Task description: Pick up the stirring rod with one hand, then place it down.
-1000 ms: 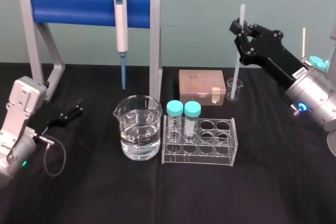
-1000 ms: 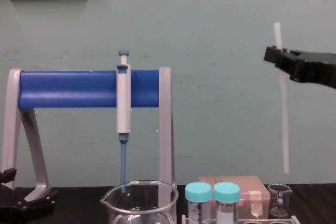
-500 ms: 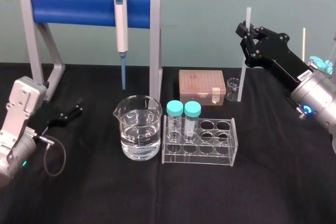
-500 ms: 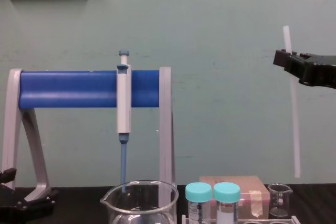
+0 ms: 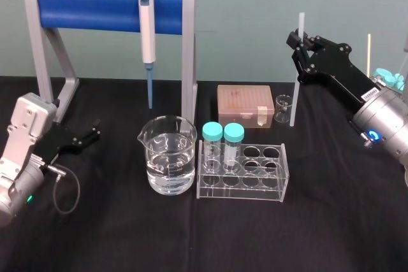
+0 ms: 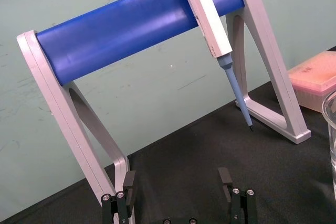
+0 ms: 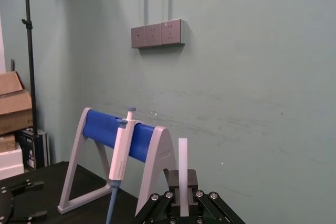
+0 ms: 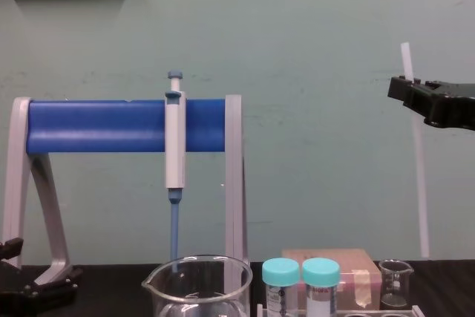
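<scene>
Right hand [image 5: 299, 37], at 2 o'clock, pinches the rod [image 5: 295, 87] upright near its top; lower it straight, clear of the beaker [image 5: 284, 107]. Left hand [image 5: 95, 130] idles open at 9.

Dial centred on the tube rack [image 5: 242, 173], head view: obstacles stand at 9 o'clock (large beaker [image 5: 168, 164]), 12 o'clock (pink tip box [image 5: 245, 105]), 1 o'clock (small beaker [image 5: 283, 107]) and 10–11 o'clock (pipette stand [image 5: 89, 7] with hanging pipette [image 5: 147, 27]). Bare black table [image 5: 210, 240] lies open from 3 through 6 to 7 o'clock. The stirring rod [image 5: 295, 93], clamped in the right gripper [image 5: 298, 37], hangs just beside the small beaker, at its 3 o'clock.
</scene>
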Robot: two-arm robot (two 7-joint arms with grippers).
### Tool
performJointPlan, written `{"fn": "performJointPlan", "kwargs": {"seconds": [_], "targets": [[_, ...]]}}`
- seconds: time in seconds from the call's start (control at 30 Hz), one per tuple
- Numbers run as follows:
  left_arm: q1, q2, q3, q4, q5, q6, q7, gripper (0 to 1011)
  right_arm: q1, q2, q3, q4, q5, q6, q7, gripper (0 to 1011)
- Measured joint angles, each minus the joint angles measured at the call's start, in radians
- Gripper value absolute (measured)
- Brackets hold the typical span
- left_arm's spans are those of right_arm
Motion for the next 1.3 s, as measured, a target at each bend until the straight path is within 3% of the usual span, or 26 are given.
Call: {"fn": "performJointPlan", "kwargs": {"seconds": [1.3], "targets": [[0.000,0.000,0.000,0.000,0.000,0.000,0.000,1001,-0.005,-0.002,-0.007,-0.003,0.001,0.004,0.010,79]]}}
